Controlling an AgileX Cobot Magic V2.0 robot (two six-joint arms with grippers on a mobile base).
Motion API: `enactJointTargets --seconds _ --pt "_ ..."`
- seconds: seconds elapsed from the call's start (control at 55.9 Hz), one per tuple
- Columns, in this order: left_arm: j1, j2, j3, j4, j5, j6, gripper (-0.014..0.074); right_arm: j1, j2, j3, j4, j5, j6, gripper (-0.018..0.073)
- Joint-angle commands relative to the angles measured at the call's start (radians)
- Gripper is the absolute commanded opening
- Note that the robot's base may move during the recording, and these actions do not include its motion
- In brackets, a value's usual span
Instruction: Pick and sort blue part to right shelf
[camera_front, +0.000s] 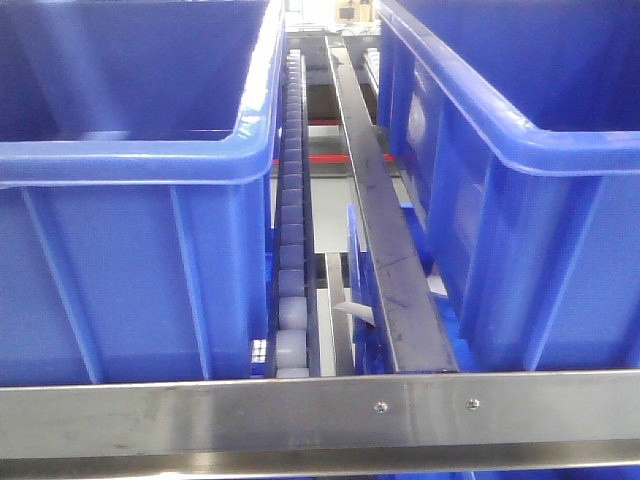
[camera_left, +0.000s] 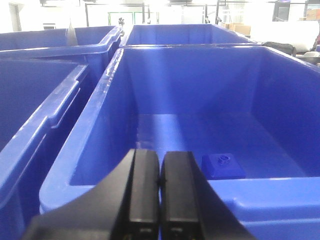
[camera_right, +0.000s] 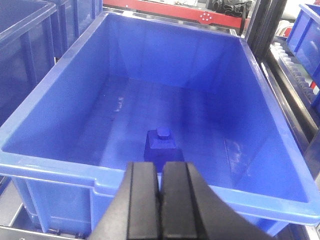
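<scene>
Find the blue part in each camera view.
Exterior front-facing: not visible.
Left wrist: blue part on a blue bin floor, lower right of centre.
Right wrist: on a bin floor, lower centre, near the front wall.
Shared landmark: the bins' rounded blue rims.
Whether both wrist views show the same part, I cannot tell.

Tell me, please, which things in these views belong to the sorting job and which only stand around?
Belongs to the job:
- blue part, lying on the bin's floor
- blue bin holding it
- right gripper, fingers together, holding nothing

Only standing around:
- shelf front rail
- roller track between the bins
- neighbouring bin
- left gripper, also shut and holding nothing
</scene>
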Motion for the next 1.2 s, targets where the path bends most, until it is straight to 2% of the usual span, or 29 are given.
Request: enactJointTargets --seconds 0.0,0.483,0.555,0.716,0.877,1.038,1.181 --pt "0.002 -0.026 0.03 -0.009 -0.094 0.0 0.0125 -0.004 0.0 -0.022 0.005 -0.082 -0.005 0.0041" --pt "0.002 -0.026 0.03 -0.009 -0.094 0.0 0.0125 -0.004 0.0 -0.021 0.005 -0.085 -0.005 0.0041" --pt "0.002 -0.026 0.03 -0.009 -0.094 0.0 0.0125 -0.004 0.0 0.016 0.012 -0.145 0.0 0.0041" --pt "0.002 -0.026 0.03 -0.009 -0.094 0.0 0.0125 -0.004 0.0 0.216 0.011 -0.428 0.101 0.0041" --pt "0.002 -0.026 0.03 -0.009 -0.094 0.0 0.0125 -0.004 -0.016 0.374 0.003 -0.608 0.114 0.0041" --pt "0.002 -0.026 0.03 -0.009 -0.094 0.0 0.0125 -0.004 -0.016 0.493 -0.001 -0.722 0.183 0.0041" --pt "0.002 -0.024 0.03 -0.009 -0.094 0.0 0.0125 -0.004 -0.016 0.492 -0.026 -0.691 0.202 0.0041"
